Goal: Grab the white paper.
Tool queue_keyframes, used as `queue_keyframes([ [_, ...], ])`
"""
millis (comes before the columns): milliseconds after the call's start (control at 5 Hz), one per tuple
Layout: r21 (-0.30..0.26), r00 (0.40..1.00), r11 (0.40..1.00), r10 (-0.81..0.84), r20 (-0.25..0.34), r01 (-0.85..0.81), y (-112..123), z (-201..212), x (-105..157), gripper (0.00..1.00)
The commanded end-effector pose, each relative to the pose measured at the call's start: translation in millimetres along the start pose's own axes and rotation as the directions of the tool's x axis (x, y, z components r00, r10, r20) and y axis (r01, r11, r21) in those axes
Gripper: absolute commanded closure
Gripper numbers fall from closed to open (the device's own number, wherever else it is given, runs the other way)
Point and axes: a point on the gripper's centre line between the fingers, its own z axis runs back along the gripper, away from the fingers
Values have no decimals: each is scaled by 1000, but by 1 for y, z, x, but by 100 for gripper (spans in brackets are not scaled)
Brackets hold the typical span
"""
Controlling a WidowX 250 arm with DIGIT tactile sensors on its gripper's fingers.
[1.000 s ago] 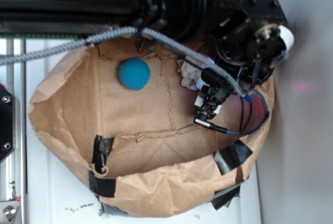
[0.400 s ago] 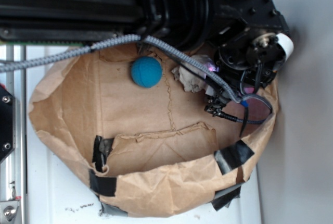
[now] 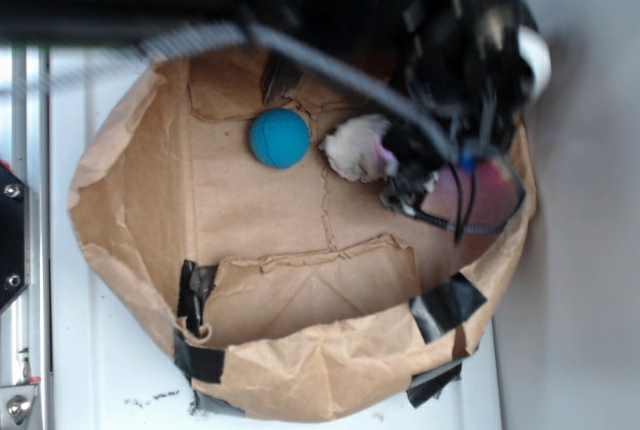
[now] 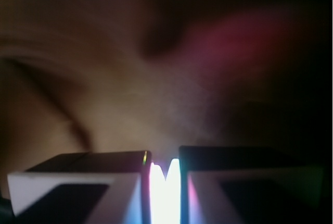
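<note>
The white paper (image 3: 353, 147) is a crumpled off-white wad inside the brown paper bag (image 3: 300, 350), just right of the blue ball (image 3: 279, 138). My gripper (image 3: 388, 162) comes in from the upper right, motion-blurred, and meets the wad's right end. In the wrist view the two fingers stand almost together at the bottom (image 4: 165, 166). A thin, bright white glare of light shows between them. The rest of that view is dark and blurred.
The bag's walls ring the work area, patched with black tape (image 3: 447, 300) at the front. A pink glow falls on the bag's right wall under the cables. The black arm and grey braided cable (image 3: 200, 38) cover the bag's back edge.
The arm swung and is now blurred. The paper wad has shifted left toward the ball. The ball rolled a little right earlier, and the bag shifted slightly.
</note>
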Motion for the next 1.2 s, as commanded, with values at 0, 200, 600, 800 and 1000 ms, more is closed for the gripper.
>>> queue_keyframes([
  [0,-9,984,993,-115,136,117,-16,82,-12,100],
  [200,-22,972,987,-155,176,162,-21,95,-22,100],
  [600,-28,983,985,-167,74,170,-17,64,-17,0],
  [800,-7,985,986,-168,40,169,-16,40,-18,0],
  [1000,29,986,986,-164,-7,164,-15,12,-19,0],
])
